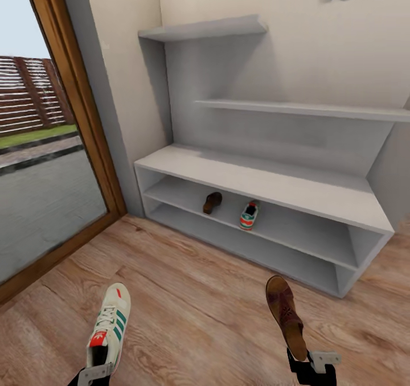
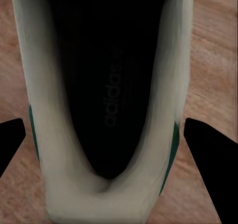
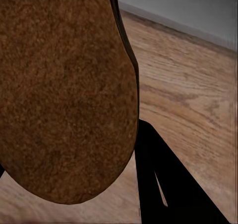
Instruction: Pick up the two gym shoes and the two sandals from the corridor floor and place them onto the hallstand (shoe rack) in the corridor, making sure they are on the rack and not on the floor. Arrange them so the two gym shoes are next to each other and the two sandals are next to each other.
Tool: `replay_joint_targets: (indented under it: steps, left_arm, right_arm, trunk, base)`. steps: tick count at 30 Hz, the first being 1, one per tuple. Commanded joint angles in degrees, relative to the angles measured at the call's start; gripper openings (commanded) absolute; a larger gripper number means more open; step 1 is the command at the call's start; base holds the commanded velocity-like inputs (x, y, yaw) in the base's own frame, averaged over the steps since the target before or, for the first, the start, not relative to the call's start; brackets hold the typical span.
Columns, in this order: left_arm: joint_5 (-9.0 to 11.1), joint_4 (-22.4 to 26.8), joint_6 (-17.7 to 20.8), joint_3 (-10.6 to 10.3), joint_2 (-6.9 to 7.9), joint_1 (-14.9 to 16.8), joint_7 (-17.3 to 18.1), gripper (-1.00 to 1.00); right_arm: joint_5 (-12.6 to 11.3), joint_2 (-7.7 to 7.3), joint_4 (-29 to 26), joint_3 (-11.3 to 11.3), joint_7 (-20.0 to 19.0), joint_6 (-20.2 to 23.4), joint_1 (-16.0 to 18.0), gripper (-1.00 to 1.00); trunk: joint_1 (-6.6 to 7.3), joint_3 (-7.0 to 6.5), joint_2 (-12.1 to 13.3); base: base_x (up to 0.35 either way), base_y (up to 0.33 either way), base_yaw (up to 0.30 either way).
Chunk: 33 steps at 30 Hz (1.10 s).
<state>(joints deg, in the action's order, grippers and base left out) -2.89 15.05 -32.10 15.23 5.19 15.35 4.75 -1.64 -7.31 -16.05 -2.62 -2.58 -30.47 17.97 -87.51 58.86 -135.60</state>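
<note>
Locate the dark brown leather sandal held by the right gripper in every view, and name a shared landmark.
Head view: dark brown leather sandal at lower right, above the right gripper.
Left wrist view: not in it.
Right wrist view: its tan footbed fills the near side.
Shared landmark: the wood-grain plank floor.
</note>
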Motion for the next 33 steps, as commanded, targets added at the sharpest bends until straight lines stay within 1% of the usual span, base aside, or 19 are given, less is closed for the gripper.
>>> replay_joint_targets:
  steps: [1,12,18,33]
  left_arm:
    - [-0.28,-0.02,-0.16,0.50,-0.01,0.03,0.43,-1.00]
    - [-0.28,-0.02,-0.16,0.50,-0.01,0.03,0.43,-1.00]
    - [-0.28,-0.06,-0.16,0.50,-0.01,0.03,0.43,-1.00]
    - [-0.28,-0.09,-0.16,0.50,-0.01,0.03,0.43,-1.00]
  right_arm:
    - [-0.38,0.02,0.06,-0.19,-0.30,-0.12,0.04,-1.00]
    - [-0.40,0.02,0.06,-0.19,-0.31,-0.13,0.04,-1.00]
    - [-0.38,0.02,0.06,-0.16,-0.31,-0.12,0.04,-1.00]
    - [-0.38,0.02,0.06,-0.19,-0.32,-0.12,0.04,-1.00]
  trunk:
    - [0.01,0.05,-0.02]
    - [0.01,0.05,-0.02]
    - [0.01,0.05,-0.02]
    - [0.01,0.05,-0.02]
  base:
    - [0.000,0.116,-0.266]
    - [0.000,0.259,-0.266]
    - [0.000,0.053,-0.266]
    - [0.000,0.002,-0.266]
